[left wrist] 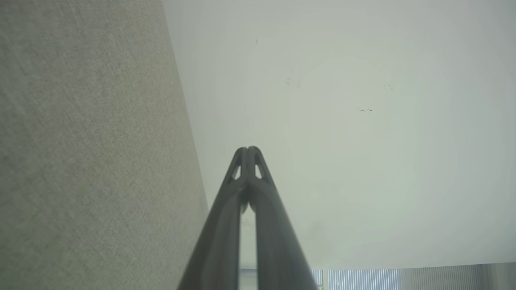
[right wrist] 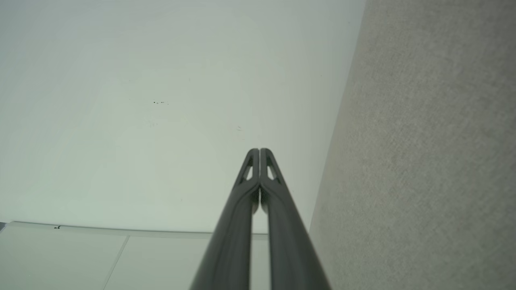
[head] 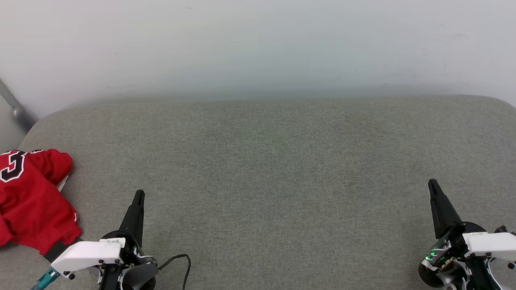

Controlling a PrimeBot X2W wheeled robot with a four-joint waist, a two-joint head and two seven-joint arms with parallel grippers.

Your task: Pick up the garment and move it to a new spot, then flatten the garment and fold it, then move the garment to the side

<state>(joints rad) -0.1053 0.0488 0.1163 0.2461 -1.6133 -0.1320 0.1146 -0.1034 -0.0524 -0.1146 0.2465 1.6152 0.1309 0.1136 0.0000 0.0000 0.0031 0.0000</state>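
The garment (head: 30,197), a red jersey with black white-outlined numbers, lies crumpled at the far left of the grey padded surface (head: 274,161), partly cut off by the view's edge. My left gripper (head: 139,194) is shut and holds nothing; it hovers well above the surface at the lower left, just right of the garment and apart from it. My right gripper (head: 432,183) is shut too, at the lower right, far from the garment. In the left wrist view the left gripper (left wrist: 248,148) has its tips pressed together, as does the right gripper (right wrist: 259,150) in the right wrist view.
A pale wall (head: 258,44) rises behind the grey surface, whose far corners are rounded. A grey metal bar (head: 14,106) leans at the far left by the wall. A black cable (head: 179,262) loops beside my left wrist.
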